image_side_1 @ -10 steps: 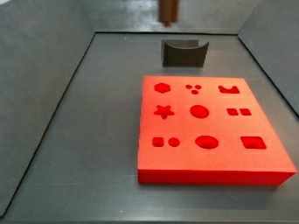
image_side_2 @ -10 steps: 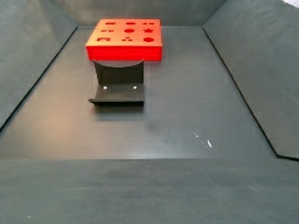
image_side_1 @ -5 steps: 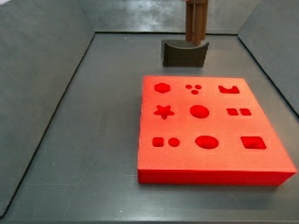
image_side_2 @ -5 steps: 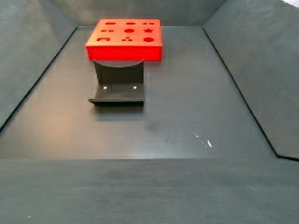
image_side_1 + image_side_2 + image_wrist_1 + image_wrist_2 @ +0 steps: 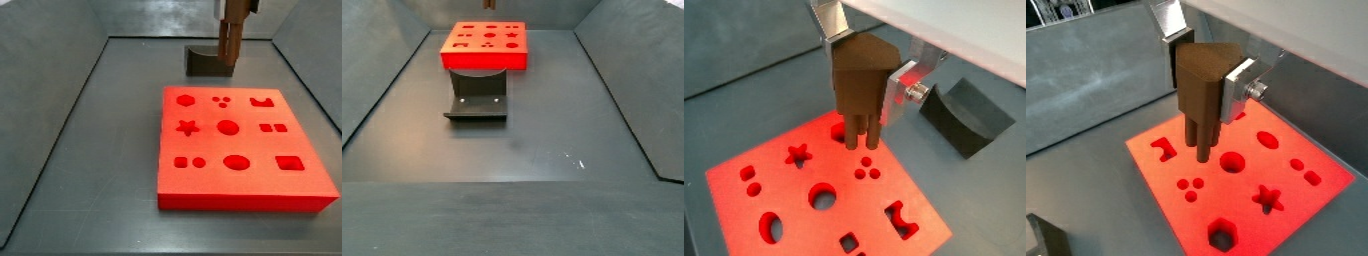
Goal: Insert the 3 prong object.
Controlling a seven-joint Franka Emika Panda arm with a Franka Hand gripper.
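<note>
Brown 3 prong object [image 5: 861, 90] clamped in end effector [image 5: 866, 80]; fingertips hidden.

**Even, soft light; small and slightly soft pictures**

The light is diffuse and comes from above. The dark counter [image 5: 516, 150] shows a pale sheen and a few small bright specks near its right edge. The red board [image 5: 241, 150] is very saturated, nearly glowing, and its holes look dark. In both wrist views the gripper [image 5: 871, 75] holds the 3 prong object [image 5: 1203, 95]; the silver fingers [image 5: 906, 82] catch bright glare, the peg's shaded face is dark. All pictures are low in resolution, with soft edges.
</note>
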